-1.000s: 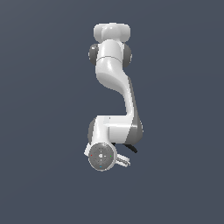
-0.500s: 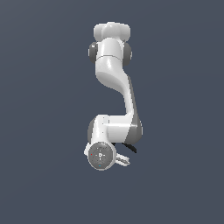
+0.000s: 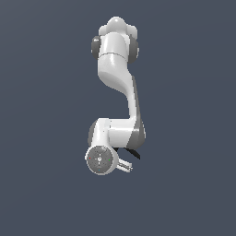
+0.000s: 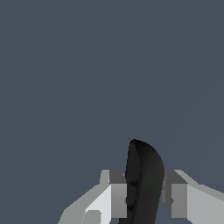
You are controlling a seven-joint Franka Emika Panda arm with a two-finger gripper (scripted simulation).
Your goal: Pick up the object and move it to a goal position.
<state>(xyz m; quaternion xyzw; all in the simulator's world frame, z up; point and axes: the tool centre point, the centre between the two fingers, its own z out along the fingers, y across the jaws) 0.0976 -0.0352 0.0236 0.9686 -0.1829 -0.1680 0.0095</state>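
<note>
A: What is the white two-fingered pincer [image 4: 144, 199] doing?

B: In the wrist view its two pale grey fingers [image 4: 117, 199] sit on either side of a small black curved object with a rounded end [image 4: 144, 175], and both press against its flanks. So the pincer is clamped on that black object.

A: How does the object sit between them?

B: It stands out past the fingertips, its rounded end farthest from the pincer, and its body fills the gap between the fingers. Finer details of its shape cannot be made out here.

A: Does the exterior view show it?

B: Only a dark sliver [image 3: 134, 153] just beside the pincer [image 3: 124, 166], next to the round white wrist flange [image 3: 101, 159].

A: And farther out?

B: The white jointed robot arm with grey joint bands [image 3: 117, 64] rises from the wrist, bends at a grey elbow and ends at a rounded base. Around it lies a plain dark blue-grey surface [image 3: 193, 115].
</note>
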